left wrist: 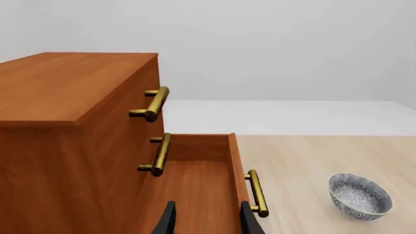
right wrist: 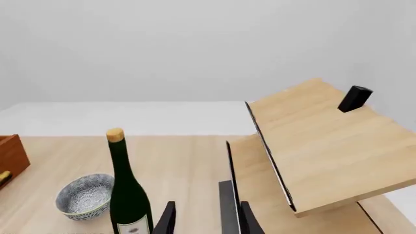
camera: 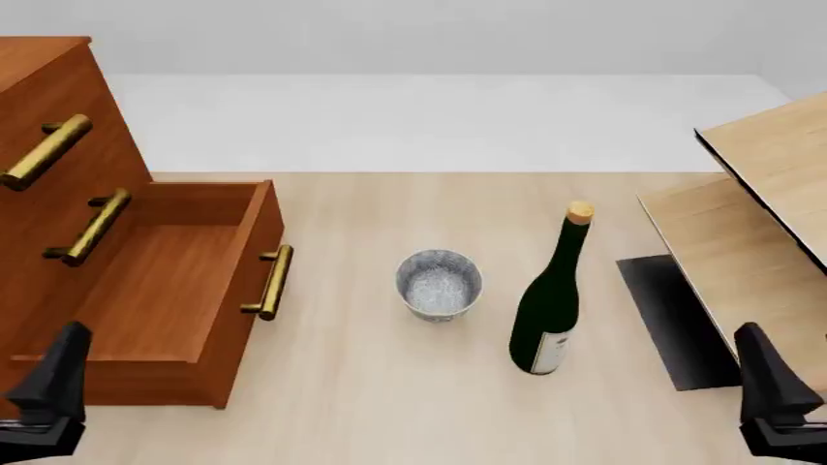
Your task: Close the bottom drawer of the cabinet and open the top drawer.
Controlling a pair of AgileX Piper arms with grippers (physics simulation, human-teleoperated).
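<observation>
The dark, tapered fingers of the left gripper point(camera: 45, 392) and the right gripper point(camera: 776, 392) are spread with nothing between them, low at the near corners of the pale, wood-grained bench point(camera: 387, 387). On the left stands the reddish-brown wooden cabinet point(camera: 39, 87); its bottom drawer point(camera: 168, 291), a plain box, is pulled out, while the top drawer point(left wrist: 123, 97) sits flush, both with brass bar handles. Near the middle stand a patterned grey bowl point(camera: 439, 284) and a green glass bottle point(camera: 549, 305).

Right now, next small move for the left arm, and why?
Probably bring the left gripper forward and to the right, onto the front of the bottom drawer, to push it shut. That drawer stands pulled out, empty, its brass handle facing the bowl. The top drawer looks closed, and the gripper holds nothing.
</observation>
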